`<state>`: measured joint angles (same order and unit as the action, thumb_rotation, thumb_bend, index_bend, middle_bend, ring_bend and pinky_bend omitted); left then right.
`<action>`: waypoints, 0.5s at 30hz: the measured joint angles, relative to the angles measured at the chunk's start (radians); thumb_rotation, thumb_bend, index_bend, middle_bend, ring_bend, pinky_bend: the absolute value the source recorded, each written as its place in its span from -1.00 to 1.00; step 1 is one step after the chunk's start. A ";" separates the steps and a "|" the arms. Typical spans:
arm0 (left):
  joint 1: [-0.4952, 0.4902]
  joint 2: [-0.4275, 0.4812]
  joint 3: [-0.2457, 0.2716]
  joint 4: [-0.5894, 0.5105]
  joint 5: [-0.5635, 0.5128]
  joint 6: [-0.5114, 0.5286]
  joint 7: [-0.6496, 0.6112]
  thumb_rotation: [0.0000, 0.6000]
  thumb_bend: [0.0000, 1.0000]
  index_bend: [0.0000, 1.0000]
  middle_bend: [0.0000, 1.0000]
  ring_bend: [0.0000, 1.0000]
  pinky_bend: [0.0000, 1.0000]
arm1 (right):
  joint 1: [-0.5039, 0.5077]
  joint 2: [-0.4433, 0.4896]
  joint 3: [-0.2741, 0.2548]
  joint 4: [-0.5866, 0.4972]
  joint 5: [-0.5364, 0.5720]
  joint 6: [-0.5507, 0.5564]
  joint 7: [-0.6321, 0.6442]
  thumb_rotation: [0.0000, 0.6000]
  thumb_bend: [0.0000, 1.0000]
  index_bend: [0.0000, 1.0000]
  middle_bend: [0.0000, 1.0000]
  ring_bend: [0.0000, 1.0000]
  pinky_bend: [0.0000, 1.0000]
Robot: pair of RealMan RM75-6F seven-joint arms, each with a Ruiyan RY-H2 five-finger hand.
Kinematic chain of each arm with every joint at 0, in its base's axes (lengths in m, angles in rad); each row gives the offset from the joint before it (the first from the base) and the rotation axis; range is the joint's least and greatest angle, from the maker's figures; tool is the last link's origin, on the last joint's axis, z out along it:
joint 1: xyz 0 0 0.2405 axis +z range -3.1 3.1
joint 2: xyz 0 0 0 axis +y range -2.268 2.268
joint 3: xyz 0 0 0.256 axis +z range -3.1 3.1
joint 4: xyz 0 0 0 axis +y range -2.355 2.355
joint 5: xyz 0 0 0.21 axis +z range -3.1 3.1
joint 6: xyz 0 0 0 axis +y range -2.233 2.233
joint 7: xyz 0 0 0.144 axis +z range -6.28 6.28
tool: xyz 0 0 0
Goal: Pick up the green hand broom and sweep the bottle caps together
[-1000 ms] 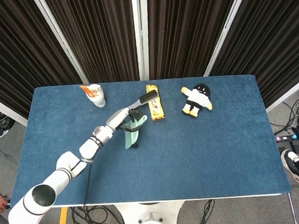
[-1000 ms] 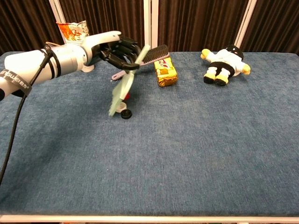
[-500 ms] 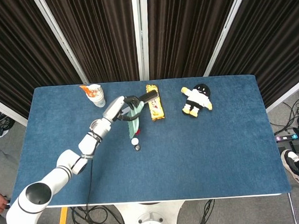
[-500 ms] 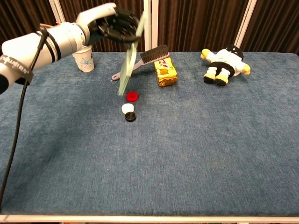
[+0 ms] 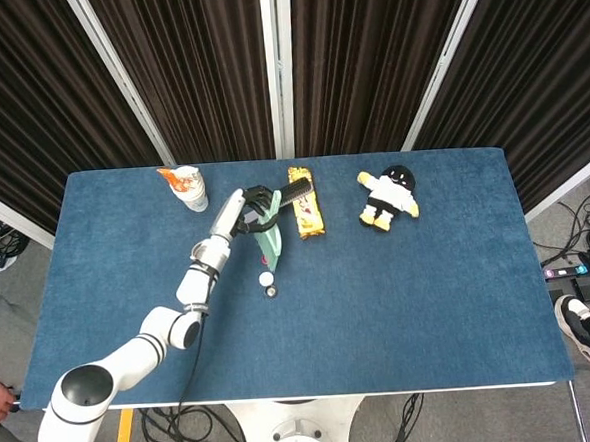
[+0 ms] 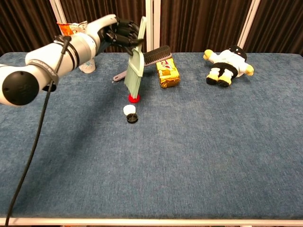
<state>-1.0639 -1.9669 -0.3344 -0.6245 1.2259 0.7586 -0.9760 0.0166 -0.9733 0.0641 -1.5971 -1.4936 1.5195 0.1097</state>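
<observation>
My left hand (image 6: 120, 34) (image 5: 250, 210) grips the handle of the green hand broom (image 6: 135, 68) (image 5: 270, 245), which hangs bristles down. Its bristles hang just above a red bottle cap (image 6: 134, 99). A white cap (image 6: 128, 110) (image 5: 266, 279) and a black cap (image 6: 132, 118) (image 5: 271, 291) lie one behind the other just in front of the red one. The red cap is mostly hidden by the broom in the head view. My right hand is at the right edge of the head view.
A grey hairbrush (image 6: 150, 57) lies behind the broom, next to a yellow snack packet (image 6: 168, 73). A paper cup (image 5: 187, 187) stands at the back left. A plush doll (image 6: 227, 61) lies at the back right.
My left hand lifted the broom off the caps, swung it back toward the far edge, then lowered it so the bristles now hang over the red cap.
</observation>
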 measured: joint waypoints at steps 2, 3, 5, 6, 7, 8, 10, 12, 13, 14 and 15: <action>-0.004 -0.011 -0.008 0.010 -0.009 -0.022 0.002 1.00 -0.03 0.11 0.18 -0.16 -0.21 | -0.001 0.000 0.000 0.000 0.003 0.000 0.000 1.00 -0.40 -1.00 -0.87 -1.00 -1.00; -0.005 -0.015 -0.010 0.016 -0.012 -0.030 0.003 1.00 -0.03 0.11 0.18 -0.16 -0.21 | -0.001 0.000 0.001 0.000 0.004 -0.001 0.001 1.00 -0.40 -1.00 -0.87 -1.00 -1.00; -0.008 -0.024 -0.014 0.029 -0.013 -0.045 0.005 1.00 -0.02 0.11 0.18 -0.16 -0.21 | -0.001 0.000 0.001 0.001 0.005 -0.002 -0.001 1.00 -0.40 -1.00 -0.87 -1.00 -1.00; -0.008 -0.026 -0.015 0.030 -0.013 -0.050 0.004 1.00 -0.02 0.11 0.18 -0.16 -0.21 | -0.001 0.000 0.001 0.001 0.006 -0.002 -0.001 1.00 -0.40 -1.00 -0.87 -1.00 -1.00; -0.008 -0.025 -0.016 0.028 -0.012 -0.055 0.000 1.00 -0.02 0.11 0.18 -0.16 -0.21 | -0.001 -0.001 0.001 0.002 0.006 -0.003 -0.001 1.00 -0.40 -1.00 -0.87 -1.00 -1.00; -0.008 -0.023 -0.015 0.024 -0.009 -0.060 -0.004 1.00 -0.02 0.11 0.18 -0.16 -0.21 | -0.001 -0.002 0.001 0.002 0.006 -0.003 -0.001 1.00 -0.40 -1.00 -0.87 -1.00 -1.00; -0.004 -0.013 -0.009 0.006 0.003 -0.066 -0.013 1.00 -0.02 0.11 0.18 -0.16 -0.22 | 0.000 -0.003 0.001 0.003 0.007 -0.005 -0.002 1.00 -0.40 -1.00 -0.87 -1.00 -1.00; 0.001 -0.001 0.000 -0.016 0.020 -0.067 -0.020 1.00 -0.02 0.11 0.18 -0.16 -0.22 | 0.001 -0.004 0.002 0.004 0.007 -0.007 -0.003 1.00 -0.40 -1.00 -0.87 -1.00 -1.00; 0.005 0.008 0.007 -0.033 0.032 -0.065 -0.027 1.00 -0.02 0.11 0.18 -0.16 -0.22 | 0.001 -0.005 0.002 0.004 0.007 -0.007 -0.003 1.00 -0.40 -1.00 -0.87 -1.00 -1.00; 0.009 0.015 0.012 -0.047 0.040 -0.064 -0.032 1.00 -0.02 0.11 0.18 -0.16 -0.22 | 0.001 -0.006 0.001 0.004 0.007 -0.007 -0.003 1.00 -0.40 -1.00 -0.87 -1.00 -1.00; 0.013 0.024 0.018 -0.062 0.049 -0.062 -0.038 1.00 -0.02 0.11 0.18 -0.16 -0.22 | 0.001 -0.006 0.001 0.004 0.006 -0.007 -0.003 1.00 -0.40 -1.00 -0.87 -1.00 -1.00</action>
<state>-1.0510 -1.9432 -0.3168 -0.6866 1.2744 0.6968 -1.0138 0.0179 -0.9794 0.0653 -1.5929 -1.4874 1.5120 0.1067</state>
